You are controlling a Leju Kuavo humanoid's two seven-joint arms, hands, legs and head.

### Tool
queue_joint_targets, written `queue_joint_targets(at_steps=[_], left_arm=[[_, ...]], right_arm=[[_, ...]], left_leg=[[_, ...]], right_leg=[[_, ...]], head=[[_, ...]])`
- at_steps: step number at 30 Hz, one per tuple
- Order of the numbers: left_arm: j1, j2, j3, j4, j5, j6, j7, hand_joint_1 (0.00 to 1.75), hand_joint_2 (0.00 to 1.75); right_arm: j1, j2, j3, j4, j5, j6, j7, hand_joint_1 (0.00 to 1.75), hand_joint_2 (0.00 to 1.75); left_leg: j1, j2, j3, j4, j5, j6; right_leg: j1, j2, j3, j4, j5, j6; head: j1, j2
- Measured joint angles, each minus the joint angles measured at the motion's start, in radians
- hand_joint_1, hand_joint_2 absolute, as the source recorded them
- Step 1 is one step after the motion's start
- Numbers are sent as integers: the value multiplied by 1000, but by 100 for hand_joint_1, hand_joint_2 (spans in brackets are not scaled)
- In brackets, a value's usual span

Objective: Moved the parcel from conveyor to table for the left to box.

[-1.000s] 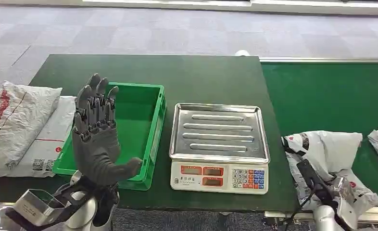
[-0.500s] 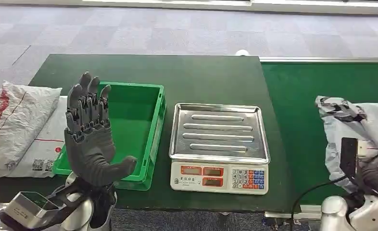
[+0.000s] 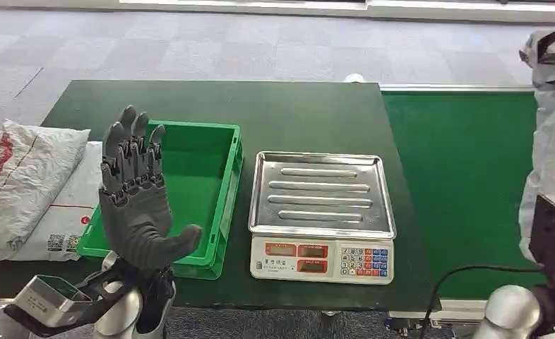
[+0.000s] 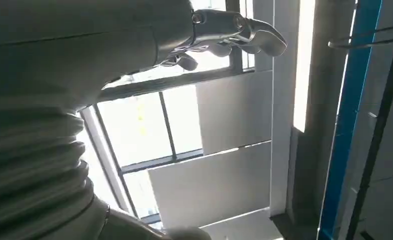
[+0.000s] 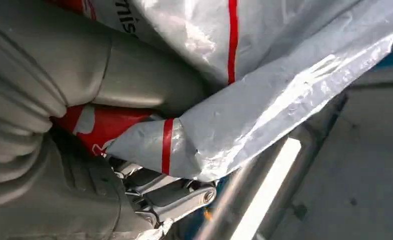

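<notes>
A grey-white plastic parcel [image 3: 553, 134] with red print hangs high at the right edge of the head view, above the green conveyor belt [image 3: 465, 176]. My right hand [image 3: 553, 244] grips its lower part. Up close in the right wrist view, the thumb [image 5: 134, 75] presses the crumpled parcel [image 5: 264, 75] against the fingers [image 5: 169, 195]. My left hand [image 3: 137, 205] is raised with fingers spread and palm empty, over the near left corner of the empty green box [image 3: 225, 205]. In the left wrist view the left hand [image 4: 109, 50] points up at a ceiling.
A steel-topped weighing scale [image 3: 322, 212] stands on the dark green table [image 3: 296, 113] between the box and the belt. Two more parcels [image 3: 27, 176] lie at the table's left end. Grey floor lies beyond the table.
My right hand has lifted the parcel off the belt, from low at the near right to high along the right edge. The left hand stays raised, barely shifted.
</notes>
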Motion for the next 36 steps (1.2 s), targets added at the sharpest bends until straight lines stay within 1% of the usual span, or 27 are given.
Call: queue_joint_targets(at_steps=[2,3,4,6,10,16,23,24,25,26,27,29,33,36], left_arm=[[0,0,0,-1,3,-5,0,0,175],[0,0,-1,-1,4,-9,0,0,175],[-1,0,-2,-1,6,-10,0,0,175],[-2,0,-5,0,8,-10,0,0,175],[-3,0,-11,0,16,-10,0,0,175],[-3,1,-15,0,19,-8,0,0,175],[-5,1,-21,1,22,8,0,0,175],[-5,1,-22,2,22,9,0,0,175],[-5,2,-23,2,23,10,0,0,175],[-5,2,-23,2,23,12,0,0,175],[-5,2,-25,2,23,14,0,0,175],[-5,2,-26,2,24,19,0,0,175],[-5,5,-29,4,24,23,0,0,175],[-5,6,-36,9,24,24,0,0,175]], right_arm=[[-2,-18,121,87,28,155,26,175,175],[-5,-24,180,135,44,197,44,175,175],[-8,-29,252,196,56,205,66,175,175],[-18,-35,364,292,65,213,98,175,175],[-23,-50,501,397,67,217,117,175,175],[-23,-77,573,437,42,247,123,175,175],[-16,-96,597,463,19,250,135,175,175],[-15,-99,598,466,16,250,137,162,175],[-15,-101,599,469,14,250,139,0,175],[-15,-104,600,471,12,250,140,0,175],[-15,-106,600,473,10,250,141,0,0],[-15,-112,600,478,1,252,141,0,0],[-8,-123,610,485,-64,341,134,0,0],[-2,-129,622,488,-137,417,108,0,0]], left_leg=[[0,6,-2,0,-2,0],[0,6,3,0,-2,0],[0,6,5,0,-1,0],[0,2,4,0,2,-1],[2,0,3,0,2,-2],[2,0,2,0,0,-2],[2,0,2,0,0,-2],[2,0,2,0,0,-2],[2,0,2,0,0,-2],[2,0,3,0,0,-2],[2,0,3,0,0,-2],[2,0,3,0,0,-2],[2,0,3,0,0,-2],[2,0,2,0,0,-2]], right_leg=[[0,4,2,0,0,0],[0,5,2,0,0,0],[0,5,0,0,0,0],[2,2,0,0,0,-1],[4,0,1,1,0,-2],[2,0,0,1,0,-1],[2,0,0,0,0,-1],[2,0,0,0,0,-1],[2,0,0,0,0,-1],[2,0,0,0,0,-1],[2,0,0,0,0,-1],[2,0,0,0,0,-1],[2,0,0,0,0,-1],[2,0,0,0,0,-1]], head=[[0,0],[0,0],[-1,0],[-1,0],[-1,0],[-1,0],[-1,0],[-1,0],[-1,0],[-1,0],[-1,0],[-1,0],[-1,0],[-1,0]])
